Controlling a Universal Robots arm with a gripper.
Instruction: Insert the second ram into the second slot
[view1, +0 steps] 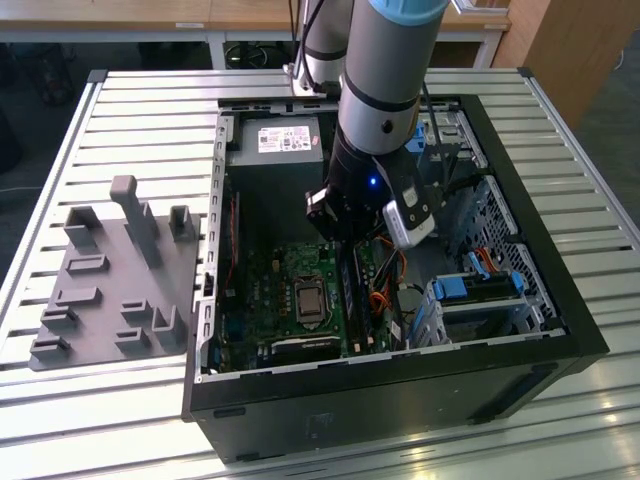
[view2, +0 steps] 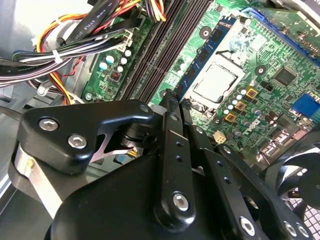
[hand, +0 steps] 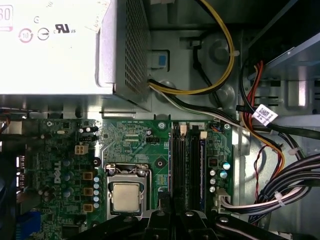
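While the arm stands lowered into the open computer case (view1: 400, 400), the gripper (view2: 174, 97) sits low over the motherboard, its jaws drawn nearly together and pinched on the upper edge of the second ram (view2: 207, 52). In the second wrist view the black fingers (view2: 170, 145) converge to a narrow tip, and the thin blue stick with its dark chips runs straight out ahead of the jaws, standing on edge. Just beside the jaws on one side lies the CPU socket (view2: 215, 82), its metal lid close along the stick. On the other side of the jaws run the black memory slots (view2: 160, 55), parallel to the stick. Whether the stick's lower edge is fully seated cannot be told. Farther out past those slots from the jaws hangs a bundle of black, red and yellow cables (view2: 75, 45). In the first wrist view the power supply (hand: 55, 45) lies well ahead of the jaws, beyond the far ends of the slots. In the exterior view a grey fixture tray (view1: 185, 290) rests on the slatted table (view1: 120, 110), well apart from the jaws and outside the case.
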